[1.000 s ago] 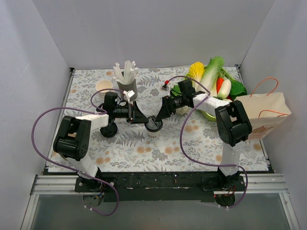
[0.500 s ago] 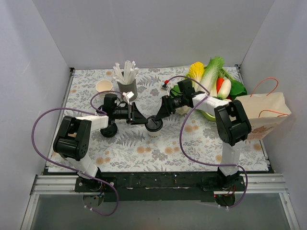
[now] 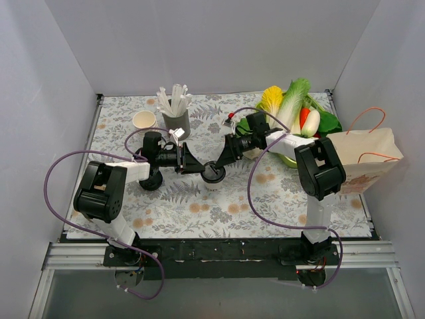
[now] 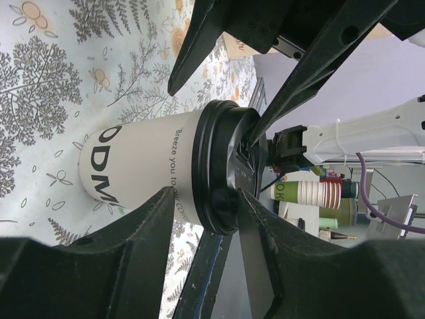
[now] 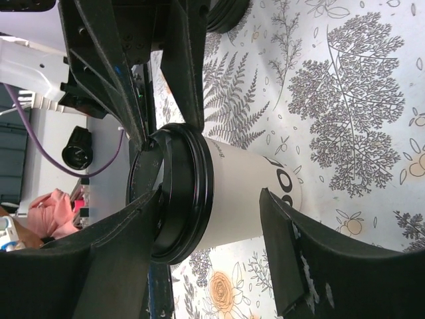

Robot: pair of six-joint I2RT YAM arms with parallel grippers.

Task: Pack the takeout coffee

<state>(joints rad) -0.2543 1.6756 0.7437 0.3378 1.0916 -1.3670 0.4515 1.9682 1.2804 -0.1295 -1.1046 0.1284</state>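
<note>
My left gripper [image 4: 206, 199] pinches the coffee [image 3: 213, 174], standing at the table's [image 3: 166, 206] centre. The right gripper [image 5: 211, 196] straddles it from two o'clock, grip unclear. I judge: right must back away, left stay at it, then carry to the bag [image 3: 362, 159] at three o'clock.

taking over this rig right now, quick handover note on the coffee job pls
Left pincer: fingers on either side of the lid rim of the takeout coffee. It looks close to contact, but I cannot confirm a firm hold.
Right pincer: open, jaws straddling the same lid from the opposite side.
Coffee: upright mid-table on the floral mat, lid on.
paper bag: stands at the right edge.
Done: cup lidded, both arms at it.
Left: secure a grip, lift, carry right, probably into the bag.
</note>
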